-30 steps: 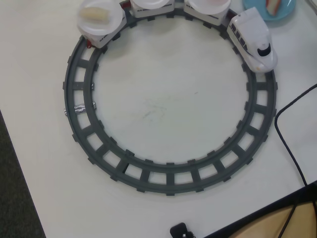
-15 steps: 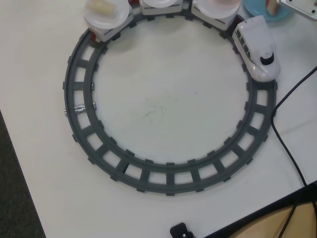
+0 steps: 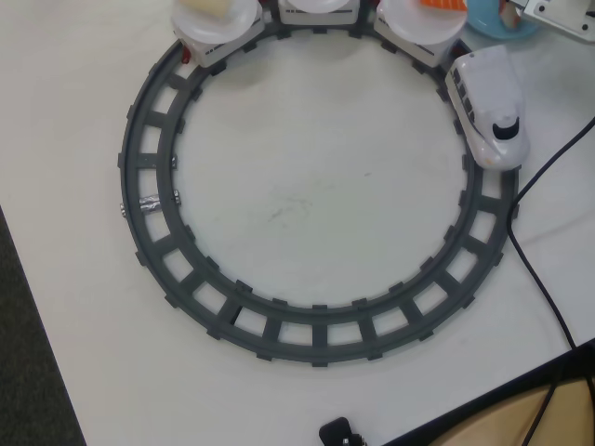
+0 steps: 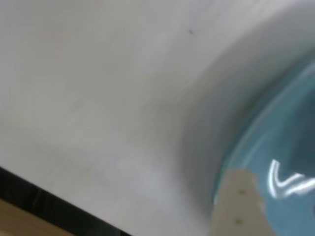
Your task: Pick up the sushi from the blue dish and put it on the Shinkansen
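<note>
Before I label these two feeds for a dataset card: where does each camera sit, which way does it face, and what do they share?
Overhead view: fixed above, looking straight down on the white table, grey ring track and Shinkansen; a white piece of the arm pokes in top right.
Wrist view: rides low on the arm, looking close at the tabletop; one pale fingertip shows at the bottom edge.
Shared: the blue dish, its rim filling the wrist view's right.

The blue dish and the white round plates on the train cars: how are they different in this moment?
The blue dish is light blue; the white round plates are white. The blue dish lies on the table outside the grey track, while the plates ride on cars behind the Shinkansen. Both are round, and the overhead view's top edge cuts off both.
</note>
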`<state>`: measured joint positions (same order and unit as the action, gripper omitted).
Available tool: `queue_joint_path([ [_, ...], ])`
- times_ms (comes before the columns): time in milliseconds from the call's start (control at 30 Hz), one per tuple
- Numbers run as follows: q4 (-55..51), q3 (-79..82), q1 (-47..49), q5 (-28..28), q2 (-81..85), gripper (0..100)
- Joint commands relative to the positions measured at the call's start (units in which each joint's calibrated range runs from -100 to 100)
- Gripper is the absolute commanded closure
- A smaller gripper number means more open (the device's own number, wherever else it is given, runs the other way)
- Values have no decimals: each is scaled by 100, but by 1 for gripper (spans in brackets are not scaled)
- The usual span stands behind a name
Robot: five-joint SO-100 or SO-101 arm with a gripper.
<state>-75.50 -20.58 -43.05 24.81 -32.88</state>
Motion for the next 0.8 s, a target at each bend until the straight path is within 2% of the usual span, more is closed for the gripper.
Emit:
queue_joint_path([
  [0,126,-52,-9,26,19,71],
  [767,700,-52,247,-195,-357,71],
])
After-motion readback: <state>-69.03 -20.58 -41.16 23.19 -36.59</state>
